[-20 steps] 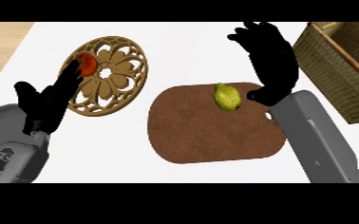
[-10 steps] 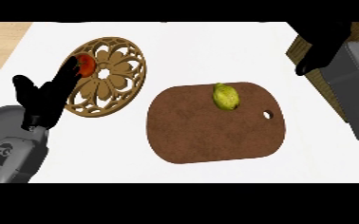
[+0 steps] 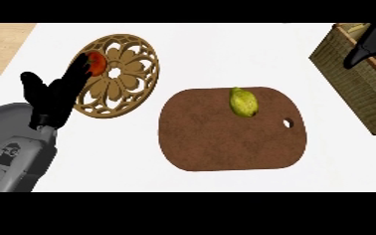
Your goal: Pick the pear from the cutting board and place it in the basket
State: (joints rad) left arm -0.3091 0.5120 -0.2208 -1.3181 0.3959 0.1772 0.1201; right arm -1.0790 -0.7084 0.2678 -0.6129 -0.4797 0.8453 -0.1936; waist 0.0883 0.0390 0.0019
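A yellow-green pear (image 3: pixel 243 102) lies near the far edge of the brown cutting board (image 3: pixel 220 139), with nothing touching it. The woven basket (image 3: pixel 345 74) stands at the right edge, partly cut off. Only a sliver of my right hand (image 3: pixel 361 51) shows at the right edge over the basket, well away from the pear; its fingers are mostly out of frame. My left hand (image 3: pixel 53 95) rests at the lower left with fingers up and relaxed, holding nothing.
A round carved wooden trivet (image 3: pixel 121 74) lies at the left with a small red object (image 3: pixel 95 63) on its left side, partly behind my left hand's fingers. White counter surrounds the board; a wooden strip shows at the far left corner.
My right hand has moved from above the pear away to the right, over the basket and almost out of view. The pear has stayed on the board. Left hand is unchanged.
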